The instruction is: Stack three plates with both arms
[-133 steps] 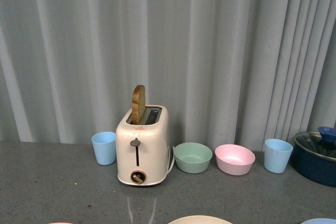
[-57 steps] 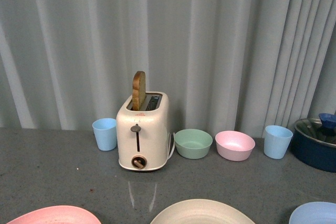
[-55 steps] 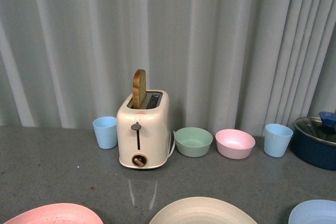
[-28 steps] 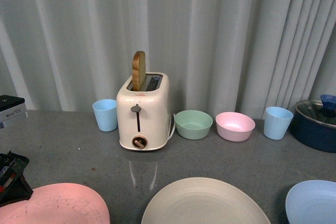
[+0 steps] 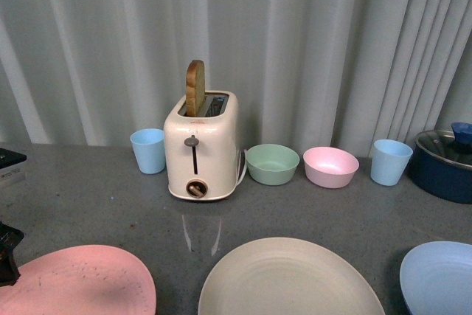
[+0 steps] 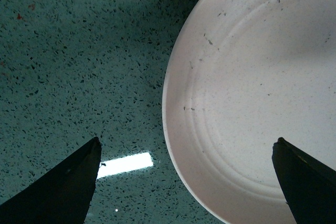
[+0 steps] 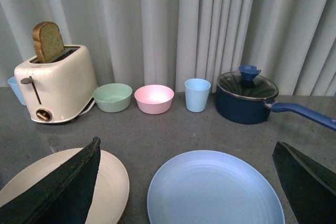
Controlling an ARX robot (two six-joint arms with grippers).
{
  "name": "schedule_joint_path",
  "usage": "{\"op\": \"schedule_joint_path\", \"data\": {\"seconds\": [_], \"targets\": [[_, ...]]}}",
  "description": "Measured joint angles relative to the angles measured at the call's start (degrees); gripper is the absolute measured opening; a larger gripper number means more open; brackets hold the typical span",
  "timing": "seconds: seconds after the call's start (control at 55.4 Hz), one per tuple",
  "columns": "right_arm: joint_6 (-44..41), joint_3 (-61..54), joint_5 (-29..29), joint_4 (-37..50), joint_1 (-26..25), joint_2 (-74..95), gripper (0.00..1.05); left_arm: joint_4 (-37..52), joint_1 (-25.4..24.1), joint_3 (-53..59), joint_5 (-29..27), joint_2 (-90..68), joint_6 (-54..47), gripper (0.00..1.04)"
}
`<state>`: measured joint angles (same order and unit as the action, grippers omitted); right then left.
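Now we see three plates lying flat along the near edge of the grey surface (image 5: 88, 204), each apart from the others. The pink plate (image 5: 81, 285) is toward the left corner, the cream plate (image 5: 287, 278) in the middle, and the light blue plate (image 5: 439, 274) toward the right corner. Our left hand (image 6: 186, 140) hangs released above the pink plate's rim, its fingers (image 6: 63, 182) spread wide. Our right hand (image 7: 186, 142) is likewise released and spread, facing the light blue plate. At the far edge stands a toaster (image 5: 203, 149) with a bread slice (image 5: 195, 86).
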<state>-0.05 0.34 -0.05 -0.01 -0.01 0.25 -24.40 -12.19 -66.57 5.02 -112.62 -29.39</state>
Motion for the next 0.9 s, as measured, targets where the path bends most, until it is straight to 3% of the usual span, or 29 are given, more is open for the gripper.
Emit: {"op": "schedule_joint_path", "data": {"seconds": [0.903], "targets": [[0.00,0.00,0.00,0.00,0.00,0.00,0.97,1.86,-0.02,0.02,-2.49,-7.04,-0.20,0.98]]}}
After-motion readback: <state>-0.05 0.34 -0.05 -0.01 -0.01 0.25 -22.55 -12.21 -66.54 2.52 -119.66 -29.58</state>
